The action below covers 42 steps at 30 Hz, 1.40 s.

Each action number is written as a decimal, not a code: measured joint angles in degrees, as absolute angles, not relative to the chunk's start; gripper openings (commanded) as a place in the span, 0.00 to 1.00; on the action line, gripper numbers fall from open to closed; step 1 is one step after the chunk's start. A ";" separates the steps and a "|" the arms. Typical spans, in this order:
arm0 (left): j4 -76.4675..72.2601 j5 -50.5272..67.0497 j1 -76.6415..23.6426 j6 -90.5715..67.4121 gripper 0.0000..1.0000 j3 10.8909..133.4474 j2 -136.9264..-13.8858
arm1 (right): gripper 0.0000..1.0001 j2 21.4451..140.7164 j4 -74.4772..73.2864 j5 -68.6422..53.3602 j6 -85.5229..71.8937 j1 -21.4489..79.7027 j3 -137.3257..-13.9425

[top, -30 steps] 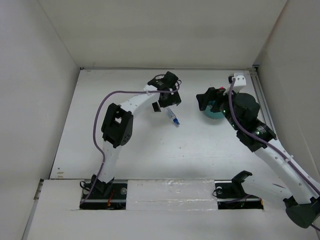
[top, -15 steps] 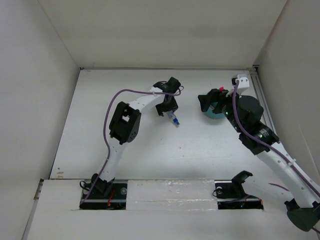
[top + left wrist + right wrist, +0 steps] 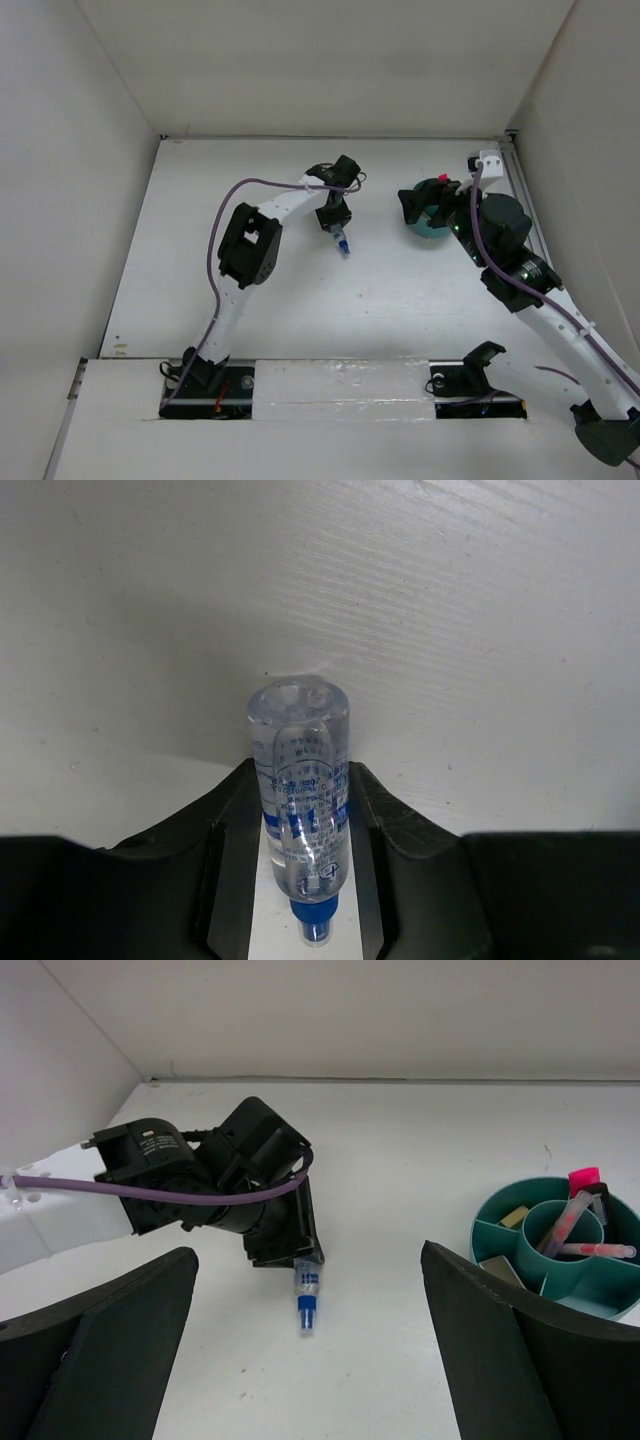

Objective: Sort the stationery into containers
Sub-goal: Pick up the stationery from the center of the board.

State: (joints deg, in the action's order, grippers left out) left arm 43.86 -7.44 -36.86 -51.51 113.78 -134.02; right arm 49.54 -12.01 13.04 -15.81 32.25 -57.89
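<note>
A clear tube (image 3: 300, 780) with a blue cap sits between my left gripper's (image 3: 300, 775) two black fingers, which press on both of its sides. Seen from above, the tube (image 3: 342, 244) sticks out below the left gripper (image 3: 337, 222) at mid-table. In the right wrist view the tube's (image 3: 306, 1295) capped end points to the front, along the table. My right gripper (image 3: 308, 1260) stands wide open with nothing between its fingers, hovering beside the teal bowl (image 3: 490, 1222). The divided bowl (image 3: 432, 228) holds pink pens (image 3: 565, 1222), a tan block (image 3: 515, 1216) and a pink-capped marker (image 3: 584, 1182).
White walls close the table at the back and on both sides. The teal bowl stands at the back right, close to the right wall. The left arm's purple cable (image 3: 262, 186) arches over its forearm.
My left gripper's fingers have come together on the clear tube, and the gripper has moved down. The right arm has barely moved.
</note>
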 measured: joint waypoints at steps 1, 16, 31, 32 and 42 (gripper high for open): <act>43.22 -7.22 -36.86 -51.20 0.00 113.23 -133.73 | 1.00 49.58 -11.99 13.04 -15.84 32.25 -57.89; 35.73 10.41 -33.10 -49.89 0.00 104.29 -124.68 | 1.00 50.78 -5.50 8.62 -15.14 29.28 -51.57; 14.87 43.77 -23.79 -63.51 0.00 87.96 -112.95 | 1.00 47.86 18.15 -13.34 -7.49 30.50 -36.84; 12.69 45.45 -23.97 -65.76 0.00 85.67 -111.83 | 1.00 48.16 18.83 -13.63 -7.01 31.22 -36.56; -9.23 54.59 -23.59 -84.55 0.00 74.94 -99.07 | 1.00 55.44 32.01 -13.02 1.85 36.86 -31.77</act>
State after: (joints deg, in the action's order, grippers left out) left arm -9.23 54.59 -23.59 -84.55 74.94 -99.07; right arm 55.44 32.01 -13.02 1.85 36.86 -31.77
